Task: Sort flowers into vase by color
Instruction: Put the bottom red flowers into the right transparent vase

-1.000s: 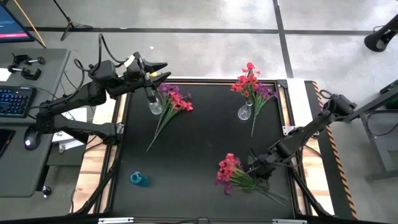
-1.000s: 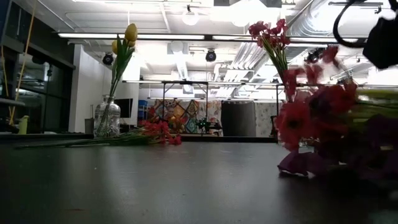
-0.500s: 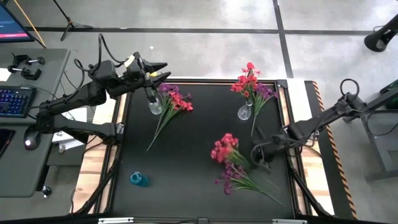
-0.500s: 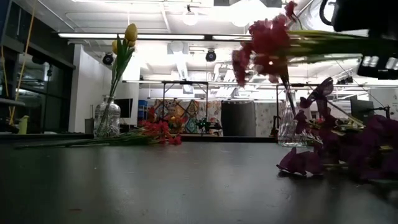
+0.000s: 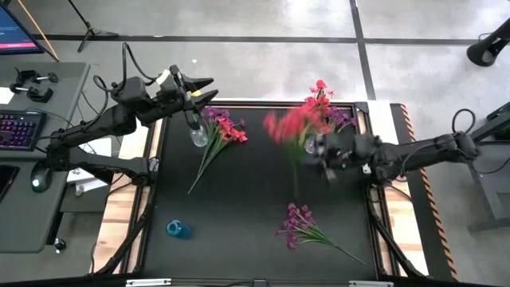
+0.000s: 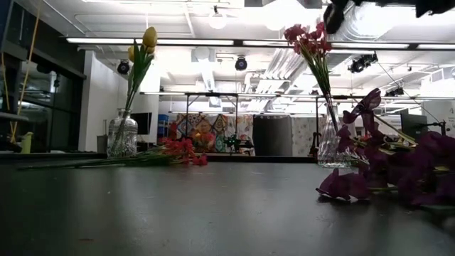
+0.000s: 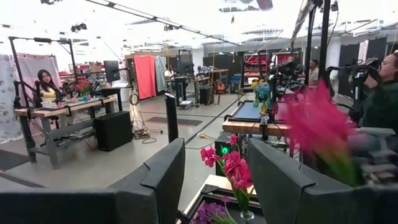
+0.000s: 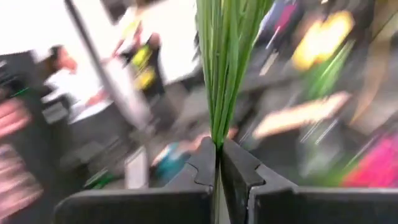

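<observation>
**Now the red bunch rides toward the far-right vase**

Now the right gripper (image 5: pixel 320 151) hangs above the table (image 5: pixel 255 207) at about two o'clock from its middle, jaws clenched on the green stems (image 8: pixel 225 68) of a red bunch (image 5: pixel 288 123), whose blooms smear just beside the right vase (image 5: pixel 312 143). That vase already carries red-pink blooms, so the judged step is dropping this bunch in with them. To do it well, the arm probably needs to slow down, swing the stems until they hang downward, centre their tips over the narrow neck, and lower before letting go. A fast or slanted entry could tip the glass or snag the flowers already standing there.

The left gripper (image 5: pixel 203 89) waits at eleven o'clock over the left vase (image 5: pixel 198 134), jaws parted around nothing I can see. A mixed red and purple bunch (image 5: pixel 221 131) lies beside that vase. Purple flowers (image 5: pixel 301 225) lie at five o'clock, unsorted.

Against the frame half a second earlier, the red bunch has travelled from near four o'clock up to the right vase, and the right arm has swung round with it. The purple flowers and the left arm have stayed put.
</observation>
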